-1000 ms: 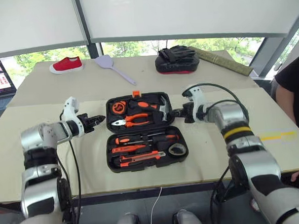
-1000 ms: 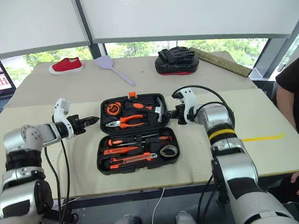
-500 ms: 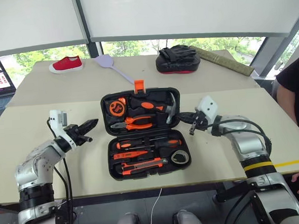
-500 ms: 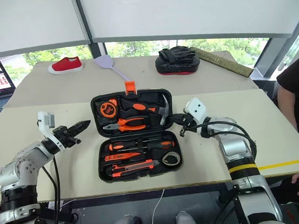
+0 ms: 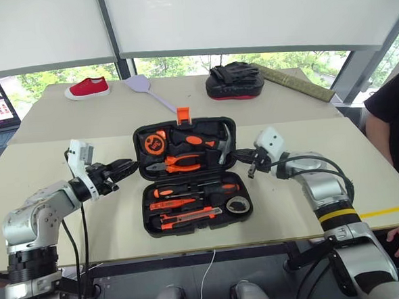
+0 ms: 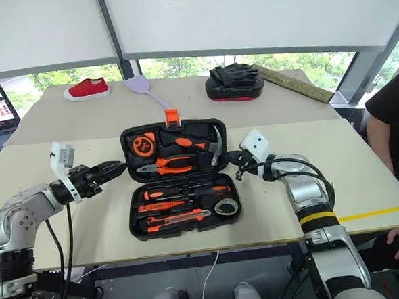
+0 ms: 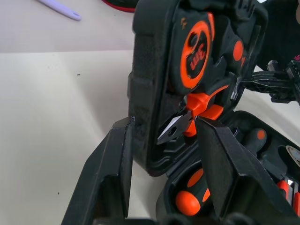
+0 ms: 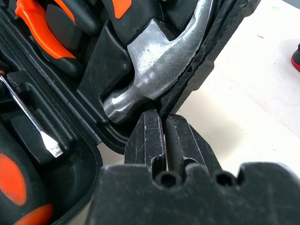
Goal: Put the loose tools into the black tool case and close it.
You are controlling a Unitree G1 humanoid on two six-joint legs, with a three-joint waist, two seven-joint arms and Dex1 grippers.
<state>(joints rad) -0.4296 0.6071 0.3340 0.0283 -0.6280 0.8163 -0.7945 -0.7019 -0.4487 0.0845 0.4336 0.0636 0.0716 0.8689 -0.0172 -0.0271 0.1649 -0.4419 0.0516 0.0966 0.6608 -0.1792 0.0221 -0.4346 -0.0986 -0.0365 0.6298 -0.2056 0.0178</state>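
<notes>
With the screwdrivers [image 5: 192,188], utility knife [image 5: 190,218] and tape roll [image 5: 237,204] seated in the black tool case [image 5: 187,174], closing remains; left claw [image 5: 124,169] parted at the lid's left edge, right claw [image 5: 246,161] shut at its right.

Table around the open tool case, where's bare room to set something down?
Bare tabletop lies right of the black tool case, and between it and the lilac spatula. Crowded at the lid's two sides, by the left gripper and right gripper.
</notes>
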